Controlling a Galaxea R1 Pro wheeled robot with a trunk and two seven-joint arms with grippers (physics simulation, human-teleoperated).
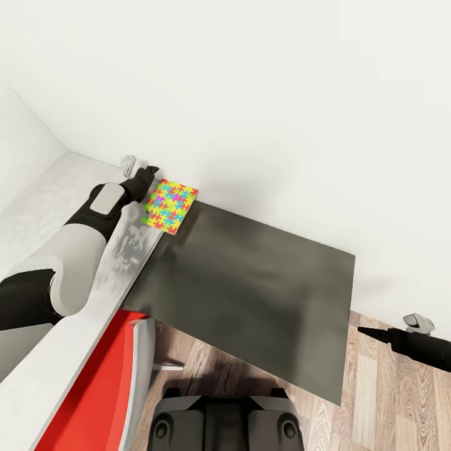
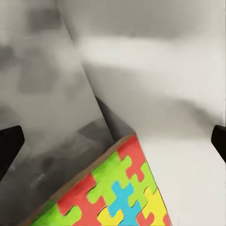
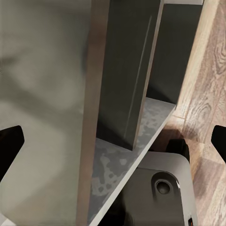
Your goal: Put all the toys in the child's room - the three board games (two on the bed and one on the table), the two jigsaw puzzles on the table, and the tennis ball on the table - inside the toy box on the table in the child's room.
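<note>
At the far end of the table (image 1: 75, 338), close to the white wall (image 1: 263, 100), a jigsaw puzzle (image 1: 169, 205) lies flat on the pale top, one edge reaching the line where the top meets the dark grey side panel (image 1: 250, 294). The left gripper (image 1: 148, 175) hangs over the table just beside the puzzle, on the side away from the panel. In the left wrist view the puzzle (image 2: 115, 190) shows as a corner of red, green, blue and yellow interlocking pieces with a thin brown edge; the gripper's two dark fingertips (image 2: 9, 143) sit at opposite borders of that picture, spread wide with nothing between them, so the left gripper is parted and holds nothing. Whether a finger touches the puzzle I cannot tell.

The right gripper (image 1: 369, 331) is well apart from the puzzle, beyond the panel's far edge, above the wood-plank floor (image 1: 388, 401). In the right wrist view its fingertips (image 3: 10, 141) likewise stand at the two borders, spread wide and empty, with the panel (image 3: 127, 70), the floor (image 3: 207, 94) and the robot's dark base (image 3: 165, 188) ahead.

A red chair (image 1: 106, 388) stands against the table on the near side of the panel, and the robot's base (image 1: 225, 423) is just next to it.
</note>
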